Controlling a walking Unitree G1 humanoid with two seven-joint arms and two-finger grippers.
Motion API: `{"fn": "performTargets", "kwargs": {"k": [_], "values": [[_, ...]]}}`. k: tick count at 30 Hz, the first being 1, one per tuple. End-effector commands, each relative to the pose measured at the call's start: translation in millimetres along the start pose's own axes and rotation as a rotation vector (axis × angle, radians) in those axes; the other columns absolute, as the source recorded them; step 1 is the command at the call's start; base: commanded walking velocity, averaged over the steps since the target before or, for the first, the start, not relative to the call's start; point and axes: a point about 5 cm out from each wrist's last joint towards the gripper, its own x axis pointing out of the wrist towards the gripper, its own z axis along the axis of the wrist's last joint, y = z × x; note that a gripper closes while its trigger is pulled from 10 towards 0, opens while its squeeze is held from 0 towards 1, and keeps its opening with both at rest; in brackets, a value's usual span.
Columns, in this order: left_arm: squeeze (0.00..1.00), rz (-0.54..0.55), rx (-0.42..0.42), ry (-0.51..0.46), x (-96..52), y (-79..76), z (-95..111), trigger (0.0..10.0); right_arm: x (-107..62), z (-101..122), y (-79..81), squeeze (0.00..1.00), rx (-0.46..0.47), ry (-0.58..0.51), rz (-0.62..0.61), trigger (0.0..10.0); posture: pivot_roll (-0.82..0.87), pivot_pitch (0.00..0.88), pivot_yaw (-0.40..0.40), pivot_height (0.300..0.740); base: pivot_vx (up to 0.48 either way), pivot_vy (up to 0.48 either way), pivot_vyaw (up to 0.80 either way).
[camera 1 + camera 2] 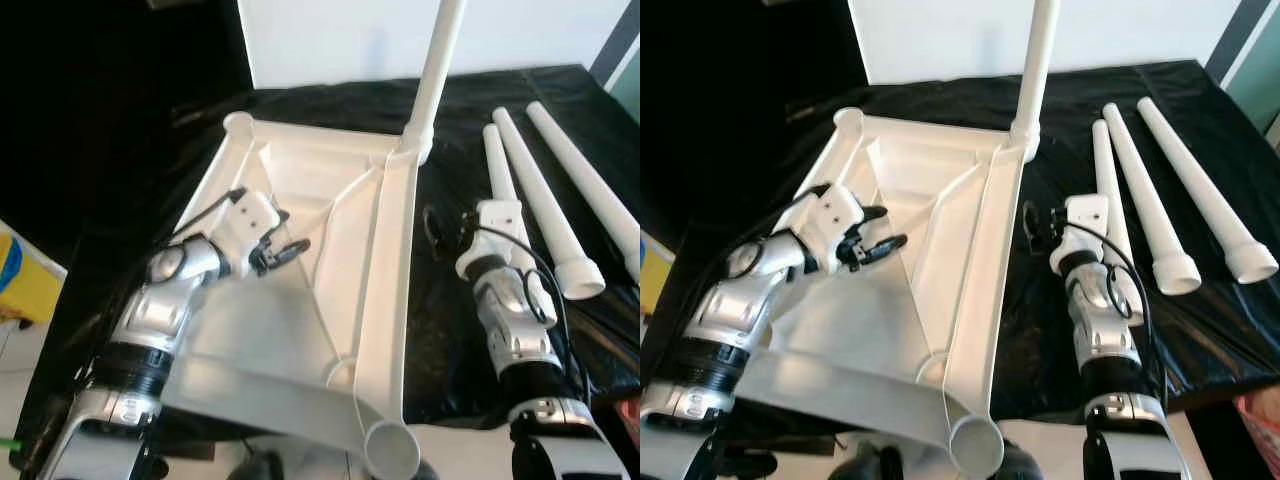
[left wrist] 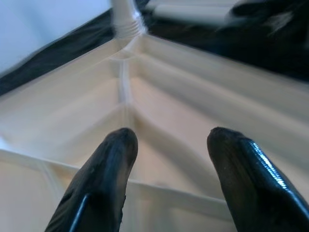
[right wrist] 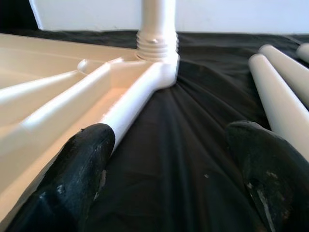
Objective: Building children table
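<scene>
The white plastic tabletop (image 1: 300, 180) lies upside down on a black cloth (image 1: 450, 300). One white leg (image 1: 435, 70) stands upright, screwed into its far right corner (image 3: 157, 46). Three loose white legs (image 1: 545, 205) lie side by side on the cloth to the right. My left gripper (image 1: 290, 232) hovers open over the tabletop's ribbed underside (image 2: 159, 111), with nothing between its fingers (image 2: 104, 179). On the cloth between the tabletop's right rim (image 1: 385, 260) and the nearest loose leg (image 1: 500, 165), my right gripper (image 1: 1032, 225) is open and holds nothing.
Open leg sockets sit at the tabletop's near corner (image 1: 392, 450) and far left corner (image 1: 238, 122). A white panel (image 1: 340, 40) stands behind the cloth. A yellow object (image 1: 20, 275) sits low at the left, beyond the cloth's edge.
</scene>
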Motion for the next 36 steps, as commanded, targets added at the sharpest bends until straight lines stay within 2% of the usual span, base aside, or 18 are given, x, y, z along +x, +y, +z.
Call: {"fn": "performTargets", "kwargs": {"k": [1,5,12,15,17,18,21,23,24,26,30,32,36], "values": [[0.0,-0.155,-0.028,-0.051,-6.2,-22.1,8,10.0,-1.5,-4,4.2,0.0,0.008,0.02,0.017,10.0,-0.02,0.124,0.069,0.74,0.0,0.0,0.0],[0.0,-0.239,-0.007,-0.044,-12.0,-39.8,4,10.0,-0.1,-3,4.1,0.0,0.006,0.019,0.019,10.0,-0.02,0.122,0.067,0.74,0.0,0.0,0.0],[0.0,-0.274,-0.015,0.032,-15.9,-51.0,-9,10.0,0.8,-2,3.9,0.0,0.003,0.02,0.027,10.0,-0.02,0.122,0.053,0.74,0.0,0.0,0.0],[0.0,-0.312,-0.045,0.053,-27.0,-59.3,-9,10.0,1.4,-1,8.0,0.0,-0.001,0.029,0.061,10.0,-0.01,0.126,0.043,0.74,0.0,0.0,0.0],[0.0,-0.32,-0.071,0.042,-36.0,-62.2,-2,10.0,0.2,-2,13.9,0.0,-0.001,0.035,0.097,10.0,-0.01,0.129,0.035,0.74,0.0,0.0,0.0],[0.0,-0.32,-0.071,0.042,-36.0,-62.2,-2,10.0,0.2,-2,13.9,0.0,-0.001,0.035,0.097,10.0,-0.01,0.129,0.035,0.74,0.0,0.0,0.0],[0.0,-0.339,-0.142,0.035,-45.5,-64.0,5,10.0,-1.4,-3,18.0,0.0,0.002,0.041,0.112,10.0,0.0,0.134,0.03,0.74,0.0,0.0,0.0],[0.0,-0.373,-0.166,0.052,-53.3,-68.4,6,10.0,-2.1,-5,20.2,0.0,0.004,0.045,0.117,10.0,0.01,0.136,0.029,0.74,0.0,0.0,0.0],[0.0,-0.407,-0.179,0.093,-58.3,-74.6,1,10.0,-1.8,-6,21.4,0.0,0.006,0.049,0.12,10.0,0.01,0.138,0.029,0.74,0.0,0.0,0.0],[0.0,-0.431,-0.188,0.122,-61.8,-78.9,-2,10.0,-1.6,-7,22.2,0.0,0.007,0.052,0.121,10.0,0.01,0.138,0.029,0.74,0.0,0.0,0.0],[0.0,-0.454,-0.179,0.156,-65.1,-84.2,-7,10.0,-1.1,-7,23.0,0.0,0.008,0.055,0.124,10.0,0.01,0.138,0.029,0.74,0.0,0.0,0.0],[0.0,-0.465,-0.135,0.239,-67.1,-89.0,-18,10.0,0.2,-7,22.1,0.0,0.006,0.057,0.126,10.0,0.02,0.142,0.021,0.74,0.0,0.0,0.0],[0.0,-0.469,-0.094,0.31,-69.1,-91.7,-27,10.0,2.3,-6,19.9,0.0,0.003,0.057,0.129,10.0,0.02,0.142,0.019,0.74,0.0,0.0,0.0]]}}
